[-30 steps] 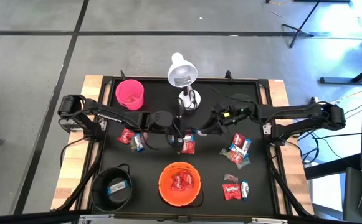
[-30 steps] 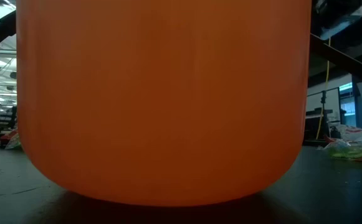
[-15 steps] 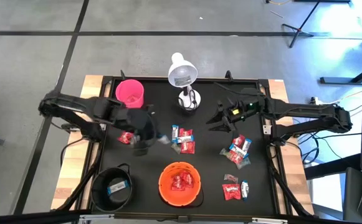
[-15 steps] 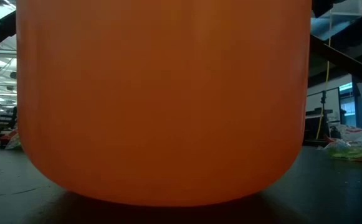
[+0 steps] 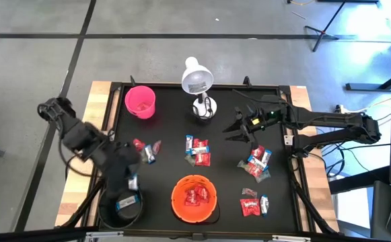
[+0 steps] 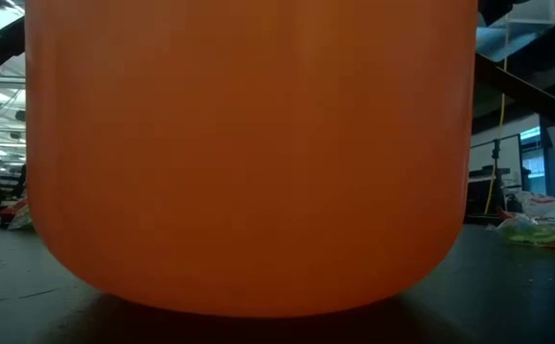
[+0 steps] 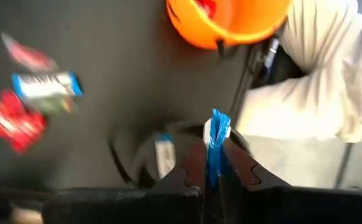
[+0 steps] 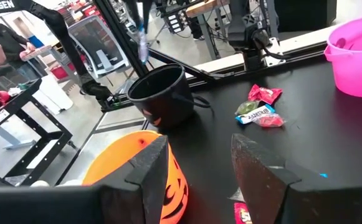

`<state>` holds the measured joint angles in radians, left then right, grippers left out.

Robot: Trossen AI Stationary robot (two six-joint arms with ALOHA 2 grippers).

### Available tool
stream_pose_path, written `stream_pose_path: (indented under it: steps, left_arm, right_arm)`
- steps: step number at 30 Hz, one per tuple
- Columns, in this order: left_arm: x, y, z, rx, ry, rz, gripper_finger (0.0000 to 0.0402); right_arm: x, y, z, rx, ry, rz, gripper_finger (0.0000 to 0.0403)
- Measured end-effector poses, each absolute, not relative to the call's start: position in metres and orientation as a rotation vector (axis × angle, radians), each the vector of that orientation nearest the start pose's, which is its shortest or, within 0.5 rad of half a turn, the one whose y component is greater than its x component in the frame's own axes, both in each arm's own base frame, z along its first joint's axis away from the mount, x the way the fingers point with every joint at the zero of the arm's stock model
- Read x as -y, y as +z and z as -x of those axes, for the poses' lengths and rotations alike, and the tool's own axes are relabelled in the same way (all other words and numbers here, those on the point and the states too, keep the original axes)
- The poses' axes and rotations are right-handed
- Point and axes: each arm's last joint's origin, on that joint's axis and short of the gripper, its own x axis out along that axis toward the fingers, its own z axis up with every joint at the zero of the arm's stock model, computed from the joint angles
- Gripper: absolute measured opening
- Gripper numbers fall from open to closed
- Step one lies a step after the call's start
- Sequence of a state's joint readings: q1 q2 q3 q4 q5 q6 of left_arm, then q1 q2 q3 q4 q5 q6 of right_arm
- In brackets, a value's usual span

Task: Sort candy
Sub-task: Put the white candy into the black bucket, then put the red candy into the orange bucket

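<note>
My left gripper (image 5: 132, 181) hangs over the far rim of the black bowl (image 5: 121, 204) and is shut on a blue-and-white candy (image 7: 217, 138). One blue-and-white candy (image 5: 124, 202) lies in that bowl. The orange bowl (image 5: 194, 197) holds red candies. Loose candies lie on the mat in groups (image 5: 145, 150), (image 5: 197, 152), (image 5: 256, 163), (image 5: 254, 204). My right gripper (image 5: 239, 132) hovers open right of the lamp, touching nothing. In the right wrist view my right gripper (image 8: 199, 168) looks toward both bowls. The low view shows mostly the orange bowl's wall (image 6: 248, 153). My left gripper pinches the blue-and-white candy by its upper end between the two fingers. The fingers point down from above. The wrapper stands out past the fingertips, lifted clear above the black bowl (image 7: 144, 158).
A white desk lamp (image 5: 196, 81) stands at the far middle of the black mat, a pink cup (image 5: 140, 101) to its left. The mat's raised frame (image 5: 295, 168) bounds the work area. Stands and a person show in the room beyond (image 8: 0, 37).
My left arm has swung from the candy group at the table's middle toward the near left corner, carrying the blue-and-white candy, and now stands over the black bowl. My right gripper drew back a little toward the table's right edge, then kept still.
</note>
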<state>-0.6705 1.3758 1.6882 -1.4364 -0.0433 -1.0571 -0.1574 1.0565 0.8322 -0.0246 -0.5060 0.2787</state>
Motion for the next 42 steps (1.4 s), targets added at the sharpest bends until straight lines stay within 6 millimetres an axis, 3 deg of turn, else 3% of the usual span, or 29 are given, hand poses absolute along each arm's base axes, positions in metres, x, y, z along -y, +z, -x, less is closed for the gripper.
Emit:
stream_pose_path:
  steps: [10, 15, 20, 26, 29, 32, 37, 42]
  left_arm:
    - [0.19, 0.39, -0.161, -1.198, 0.164, 0.523, 0.0014]
    - [0.204, 0.38, -0.16, -1.235, 0.213, 0.515, 0.0066]
    - [0.203, 0.375, -0.158, -1.244, 0.271, 0.449, 0.0121]
    - [0.191, 0.377, -0.162, -1.126, 0.325, 0.312, 0.0139]
    - [0.181, 0.379, -0.171, -1.025, 0.352, 0.211, 0.0139]
    - [0.167, 0.379, -0.185, -1.034, 0.367, 0.146, 0.0139]
    - [0.134, 0.369, -0.198, -1.104, 0.405, 0.065, 0.0139]
    - [0.092, 0.351, -0.187, -1.071, 0.472, 0.12, 0.014]
  right_arm:
    - [0.023, 0.314, -0.232, -0.282, 0.315, -0.332, 0.0174]
    - [0.023, 0.314, -0.232, -0.282, 0.315, -0.332, 0.0174]
    - [0.022, 0.314, -0.232, -0.285, 0.315, -0.334, 0.0174]
    - [0.022, 0.313, -0.232, -0.287, 0.317, -0.329, 0.0174]
    - [0.023, 0.314, -0.232, -0.275, 0.303, -0.303, 0.0174]
    - [0.023, 0.314, -0.232, -0.274, 0.293, -0.294, 0.0174]
    - [0.023, 0.314, -0.232, -0.271, 0.295, -0.272, 0.0174]
    - [0.023, 0.313, -0.232, -0.278, 0.297, -0.252, 0.0174]
